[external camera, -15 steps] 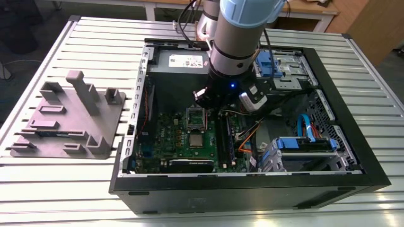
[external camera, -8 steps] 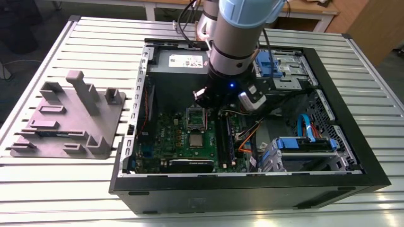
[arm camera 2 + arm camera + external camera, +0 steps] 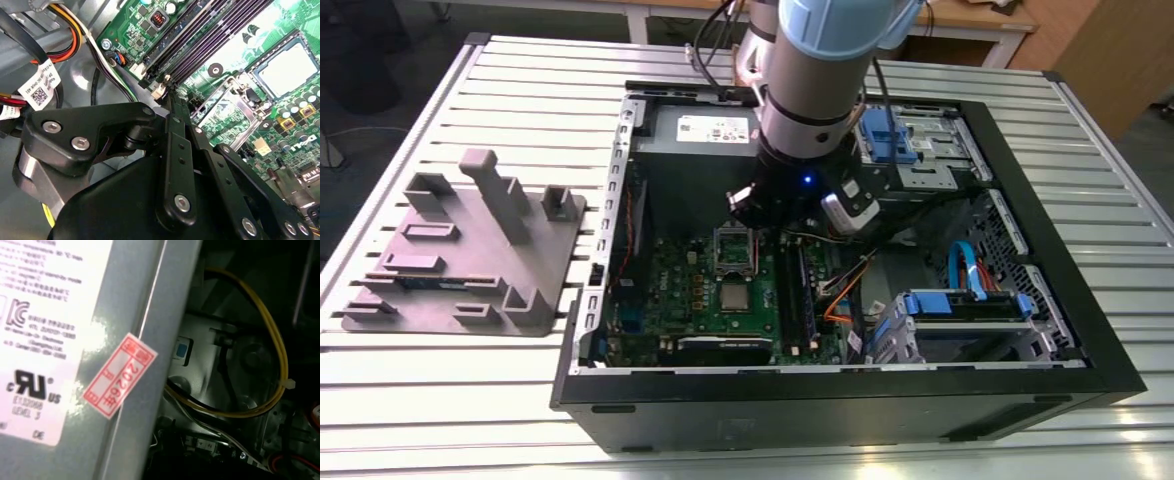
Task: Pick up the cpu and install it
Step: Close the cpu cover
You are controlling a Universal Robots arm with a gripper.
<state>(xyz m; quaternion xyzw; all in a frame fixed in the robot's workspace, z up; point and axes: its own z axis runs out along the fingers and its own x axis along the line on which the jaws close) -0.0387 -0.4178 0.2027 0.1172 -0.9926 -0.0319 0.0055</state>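
Seemingly the cpu (image 3: 285, 70) sat seated on the board (image 3: 240, 47), so the jaws hung pinched shut, empty, beside the raised plate (image 3: 225, 117).

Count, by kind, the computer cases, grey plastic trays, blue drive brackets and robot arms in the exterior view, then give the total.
computer case: 1
grey plastic tray: 1
blue drive brackets: 2
robot arm: 1
Total: 5

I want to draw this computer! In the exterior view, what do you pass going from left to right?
Grey tray → green motherboard → orange cables → blue drive cage.
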